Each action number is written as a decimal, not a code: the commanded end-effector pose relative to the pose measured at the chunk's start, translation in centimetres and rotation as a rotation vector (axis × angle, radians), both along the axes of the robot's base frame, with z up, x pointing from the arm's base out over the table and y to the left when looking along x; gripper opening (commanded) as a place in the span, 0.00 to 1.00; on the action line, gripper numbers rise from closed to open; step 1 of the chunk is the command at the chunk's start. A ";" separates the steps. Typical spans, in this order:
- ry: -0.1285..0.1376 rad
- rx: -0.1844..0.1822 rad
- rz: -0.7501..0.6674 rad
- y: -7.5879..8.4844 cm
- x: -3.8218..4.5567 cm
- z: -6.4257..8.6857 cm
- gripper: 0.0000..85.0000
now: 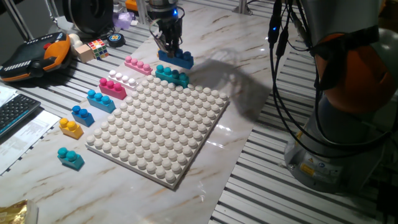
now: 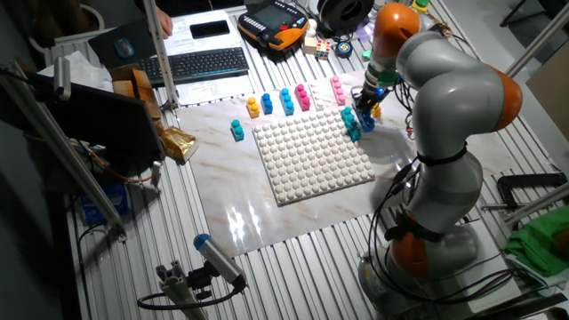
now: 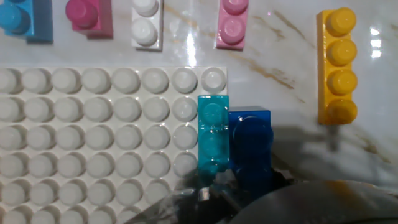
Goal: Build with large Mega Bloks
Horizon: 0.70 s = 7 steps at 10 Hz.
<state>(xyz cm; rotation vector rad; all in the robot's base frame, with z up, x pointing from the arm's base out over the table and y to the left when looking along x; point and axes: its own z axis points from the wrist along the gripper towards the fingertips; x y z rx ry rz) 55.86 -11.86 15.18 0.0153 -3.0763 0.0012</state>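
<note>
My gripper (image 1: 169, 50) stands at the far corner of the white baseplate (image 1: 161, 134), shut on a blue brick (image 1: 177, 58). In the hand view the blue brick (image 3: 250, 146) is held in the air just off the plate's edge, clear of a teal brick (image 3: 213, 137) that is on the plate's edge column (image 1: 171, 74). A yellow four-stud brick (image 3: 337, 65) lies on the table beyond it. Along the plate's side lie a pink brick (image 1: 138, 65), a magenta brick with a white one (image 1: 114, 85), a light blue brick (image 1: 101, 99), a small blue (image 1: 82, 115), a yellow (image 1: 71, 127) and a teal one (image 1: 71, 157).
A puzzle cube (image 1: 97, 48), a tape roll (image 1: 116, 39) and an orange-black teach pendant (image 1: 34, 56) lie at the far left. A keyboard (image 1: 15, 112) is at the left edge. The robot's base and cables (image 1: 336, 124) stand at the right.
</note>
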 end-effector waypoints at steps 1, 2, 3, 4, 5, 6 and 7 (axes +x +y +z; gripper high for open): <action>0.007 -0.024 0.016 0.0 -0.01 0.0 0.01; 0.007 -0.006 0.029 0.0 -0.01 0.0 0.01; 0.013 0.008 0.015 0.0 -0.01 0.0 0.01; 0.020 0.005 -0.002 0.2 0.07 0.2 0.01; 0.030 0.020 -0.015 1.5 0.41 1.1 0.01; 0.028 0.021 -0.021 3.1 0.67 1.9 0.01; 0.011 0.012 -0.032 5.1 0.97 2.1 0.01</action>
